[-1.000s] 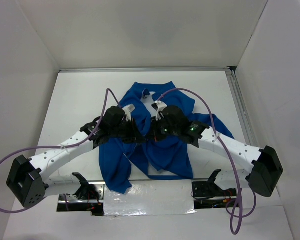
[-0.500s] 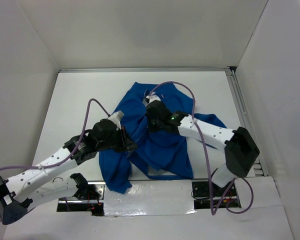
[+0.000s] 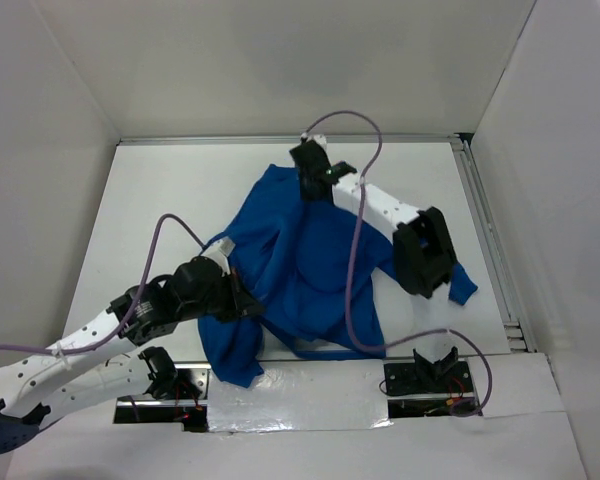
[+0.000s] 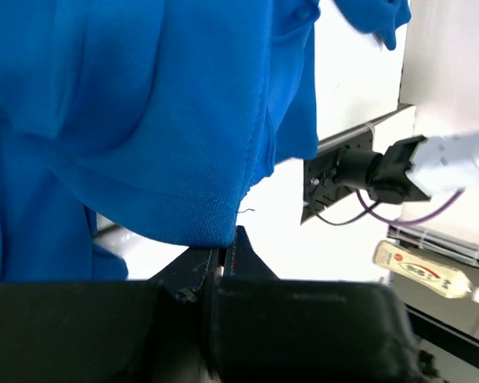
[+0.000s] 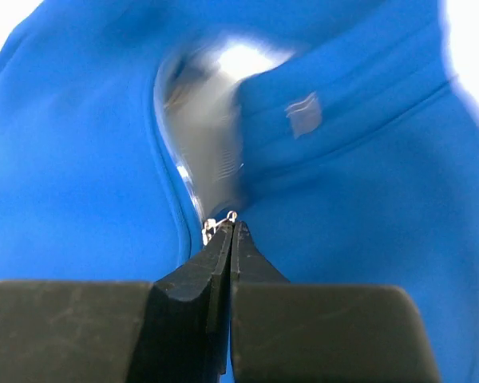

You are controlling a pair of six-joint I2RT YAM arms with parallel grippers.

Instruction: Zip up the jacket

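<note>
The royal-blue jacket [image 3: 310, 265] lies spread over the middle of the table, collar at the far side. My left gripper [image 3: 248, 306] is at the near left, shut on the jacket's bottom hem [image 4: 215, 231], which stretches away from the tips. My right gripper [image 3: 307, 190] is at the far end by the collar. In the right wrist view its jaws [image 5: 230, 227] are shut on the small metal zipper pull [image 5: 222, 222]. Above the pull, the blurred pale collar lining [image 5: 211, 120] shows. Blue fabric [image 5: 80, 159] lies closed on both sides below it.
White walls enclose the table on three sides, with a metal rail [image 3: 485, 240] along the right. A metal strip with the arm mounts [image 3: 280, 385] runs along the near edge. Purple cables [image 3: 355, 230] loop over the jacket. One sleeve end [image 3: 462, 285] reaches toward the rail.
My right gripper has travelled from the jacket's middle up to the collar with the zipper pull, closing the front. My left gripper has shut on the hem and drawn back toward the near left.
</note>
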